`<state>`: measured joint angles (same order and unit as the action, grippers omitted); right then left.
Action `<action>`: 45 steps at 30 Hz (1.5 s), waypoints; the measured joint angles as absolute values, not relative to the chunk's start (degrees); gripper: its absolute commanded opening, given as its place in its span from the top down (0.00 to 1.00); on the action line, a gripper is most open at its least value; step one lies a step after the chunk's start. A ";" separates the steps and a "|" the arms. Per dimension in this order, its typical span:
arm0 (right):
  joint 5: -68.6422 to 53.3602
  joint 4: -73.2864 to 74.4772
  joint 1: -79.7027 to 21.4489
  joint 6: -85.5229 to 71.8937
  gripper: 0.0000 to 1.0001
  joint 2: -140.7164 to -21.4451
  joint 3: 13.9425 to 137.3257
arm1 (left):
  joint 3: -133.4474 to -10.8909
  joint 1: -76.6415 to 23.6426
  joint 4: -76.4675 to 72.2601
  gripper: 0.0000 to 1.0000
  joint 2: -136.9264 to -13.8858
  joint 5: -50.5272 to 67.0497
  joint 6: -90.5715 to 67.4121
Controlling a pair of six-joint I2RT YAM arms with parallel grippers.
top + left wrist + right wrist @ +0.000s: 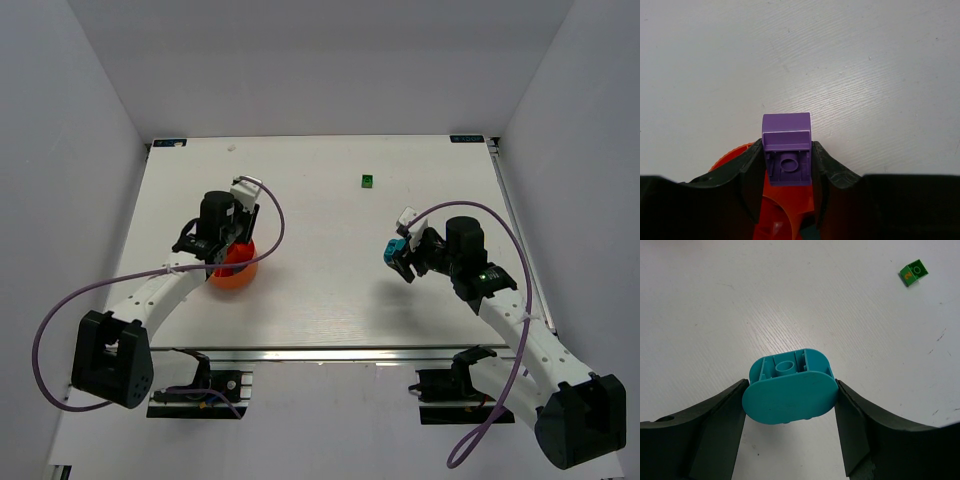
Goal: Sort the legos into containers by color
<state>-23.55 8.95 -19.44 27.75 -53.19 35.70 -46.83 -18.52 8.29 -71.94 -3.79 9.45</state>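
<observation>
My left gripper [228, 243] is shut on a purple lego [786, 148] and holds it above the bowls; its fingers [751, 170] press the brick's sides. Below it the red bowl [785, 210] sits inside the orange bowl [729, 156], and both show in the top view as an orange-red round shape [234, 267]. My right gripper [398, 257] is shut on a teal lego [789, 386] and holds it above the table at mid right. A green lego [367, 181] lies on the table at the back; it also shows in the right wrist view [914, 272].
The white table [320, 300] has a raised edge along the right side [518, 240]. White walls close in at the left, right and back. The arm bases and purple cables sit at the near edge.
</observation>
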 measured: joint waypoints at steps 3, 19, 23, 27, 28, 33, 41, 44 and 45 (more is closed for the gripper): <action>-23.79 8.97 -19.27 27.86 1.00 -53.19 35.70 | -46.15 -18.09 8.19 0.91 -71.92 -3.46 9.43; -24.23 9.02 -18.81 28.12 1.00 -53.17 35.70 | -44.45 -16.97 7.18 0.41 -71.92 -3.36 8.58; -24.40 9.02 -18.74 28.27 1.00 -53.17 35.70 | -44.45 -16.97 7.16 0.35 -71.92 -3.51 8.36; -24.53 9.04 -18.76 28.51 1.00 -53.17 35.70 | -44.45 -16.97 7.16 0.32 -71.92 -3.62 8.03; -24.58 9.04 -18.74 28.53 1.00 -53.17 35.70 | -44.45 -16.97 7.16 0.32 -71.92 -3.64 8.01; -25.15 9.19 -18.74 28.99 1.00 -53.17 35.70 | -45.41 -16.97 8.05 0.38 -71.90 -3.33 7.40; -40.66 14.13 -20.84 39.70 1.00 -56.47 35.94 | -56.58 -16.93 11.81 1.00 -68.66 5.37 2.83; -44.03 16.43 -24.10 43.18 1.00 -61.52 38.28 | -57.58 -16.93 12.93 0.79 -65.01 10.92 -0.67; -44.29 16.88 -25.87 44.07 1.00 -63.88 40.07 | -57.58 -16.93 13.82 0.60 -63.83 12.97 -2.63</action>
